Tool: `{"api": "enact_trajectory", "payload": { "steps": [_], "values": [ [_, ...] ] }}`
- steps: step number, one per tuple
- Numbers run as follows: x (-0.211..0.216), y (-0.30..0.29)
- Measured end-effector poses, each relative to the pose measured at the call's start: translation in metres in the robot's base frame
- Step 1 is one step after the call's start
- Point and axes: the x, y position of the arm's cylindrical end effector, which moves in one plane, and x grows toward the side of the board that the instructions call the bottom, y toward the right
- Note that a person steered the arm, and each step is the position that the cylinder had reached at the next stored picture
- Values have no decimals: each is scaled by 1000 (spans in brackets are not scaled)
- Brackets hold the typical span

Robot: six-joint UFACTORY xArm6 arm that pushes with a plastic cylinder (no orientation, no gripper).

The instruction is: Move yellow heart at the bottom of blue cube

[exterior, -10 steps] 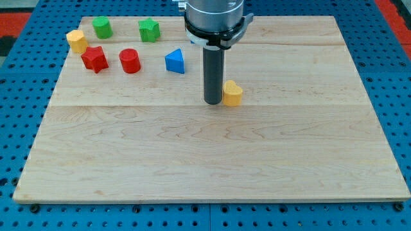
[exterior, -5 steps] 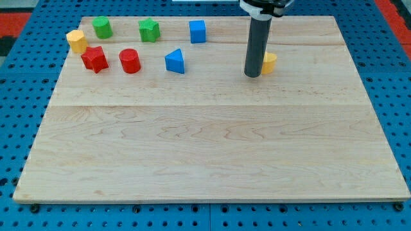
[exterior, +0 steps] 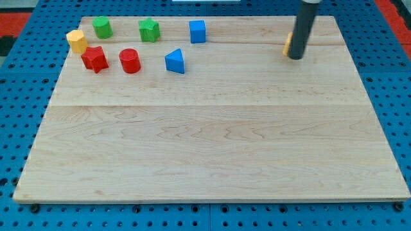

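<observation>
Yellow heart sits far back on the right part of the wooden tabletop, and only a thin yellow sliver of it shows at the left edge of the dark rod, so its shape can barely be made out. My tip, the end effector here, is a plain rod with no jaws to open or close and holds nothing; it stands just right of and in front of the heart, seemingly touching it.

Blue cube lies well apart to the left, near the far edge. Near it sit a blue triangular block, a green star, a green block, a red cylinder, a red star and a yellow block at the far left.
</observation>
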Motion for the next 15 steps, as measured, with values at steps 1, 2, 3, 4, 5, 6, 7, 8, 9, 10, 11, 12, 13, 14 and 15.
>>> {"api": "enact_trajectory", "payload": {
  "steps": [1, 2, 3, 4, 5, 6, 7, 8, 9, 10, 11, 12, 13, 14, 15],
  "values": [
    [-2, 31],
    [-22, 22],
    [-28, -27],
    [-33, -63],
    [-44, -32],
    [-49, -54],
    [-49, -127],
    [-49, -146],
    [-68, -99],
    [-87, -125],
    [-85, -159],
    [-83, -176],
    [-65, -176],
    [-62, -176],
    [-55, -152]
  ]
}}
